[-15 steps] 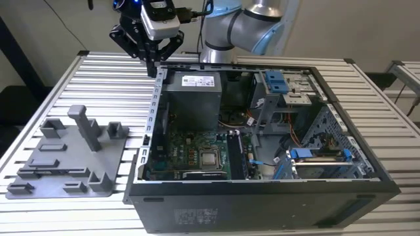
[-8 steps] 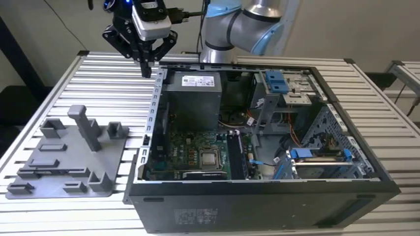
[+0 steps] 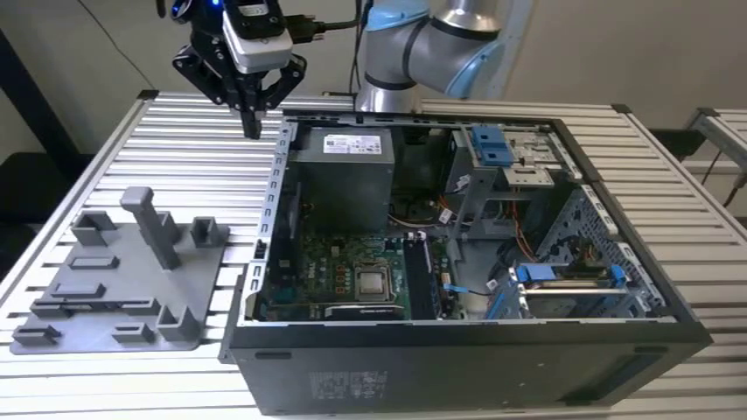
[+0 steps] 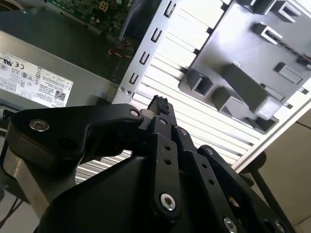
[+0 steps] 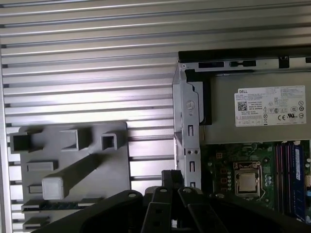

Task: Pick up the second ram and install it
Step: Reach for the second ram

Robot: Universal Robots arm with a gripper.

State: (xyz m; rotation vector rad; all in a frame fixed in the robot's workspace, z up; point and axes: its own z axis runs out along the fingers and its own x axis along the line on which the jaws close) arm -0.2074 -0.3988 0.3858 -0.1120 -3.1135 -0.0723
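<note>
– End effector [image 3: 251, 131]: where is it, and how do its fingers stand?
– It hangs above the table [image 3: 175, 162] near the far edge, just outside a back corner of the open computer case [image 3: 467, 367]. The fingers are pinched together with nothing between them.
– And the second ram [image 5: 58, 206]?
– It seems to be the dark bluish strip on edge in a long slot of the grey tray [image 3: 84, 344]. That sits toward the table's near corner on the exterior view's left, well apart from the end effector.

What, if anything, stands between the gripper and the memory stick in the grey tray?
Nothing clearly does. The gripper hangs above the table beside the case; the second ram lies slotted in the grey tray. Only the tray's tall post stands roughly between, below the gripper.
</note>
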